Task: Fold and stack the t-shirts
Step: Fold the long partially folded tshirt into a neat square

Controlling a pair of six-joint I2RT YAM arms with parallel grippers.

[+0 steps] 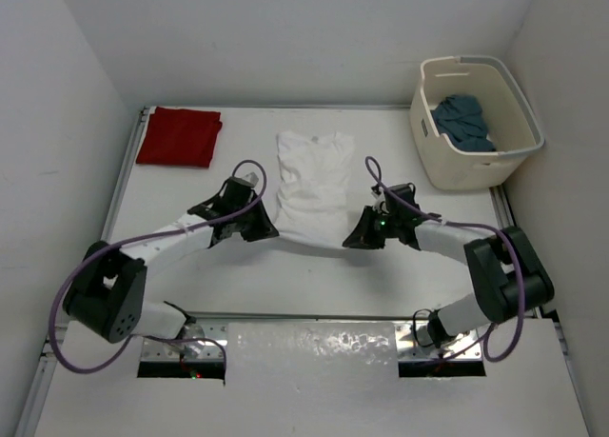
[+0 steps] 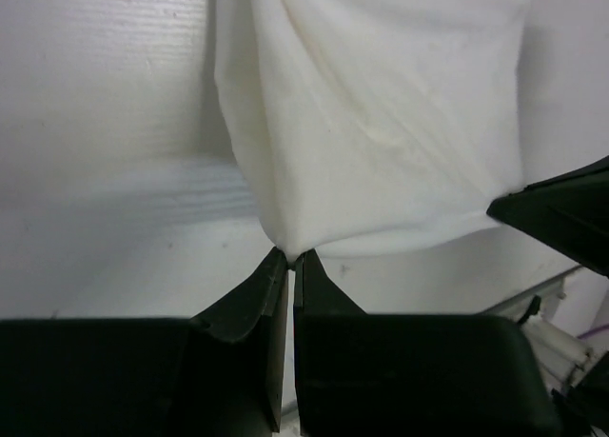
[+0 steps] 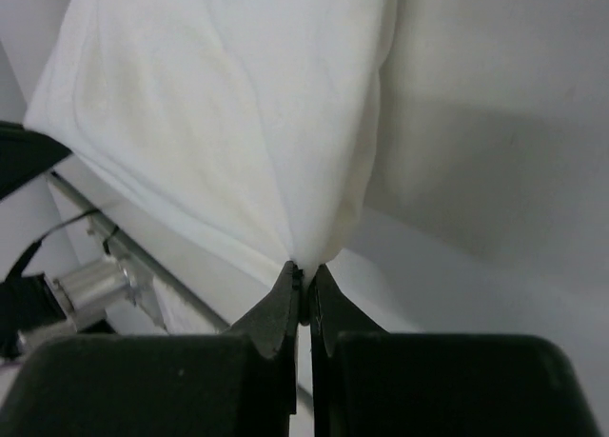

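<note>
The white t-shirt [image 1: 311, 185] lies in the middle of the table, folded narrow, collar end far. My left gripper [image 1: 264, 229] is shut on its near left corner, and the cloth [image 2: 381, 123] pinches into the tips of that gripper [image 2: 290, 257]. My right gripper [image 1: 359, 237] is shut on the near right corner; the cloth [image 3: 238, 104] gathers into its tips [image 3: 303, 269]. The deep red t-shirt [image 1: 180, 136] lies folded flat at the far left. The dark teal-blue t-shirt [image 1: 462, 123] lies crumpled in the basket.
The cream laundry basket [image 1: 519, 156] stands at the far right against the wall. White walls close in the table [image 1: 190, 266] on three sides. The table's near metal rail [image 1: 314, 323] runs between the arm bases.
</note>
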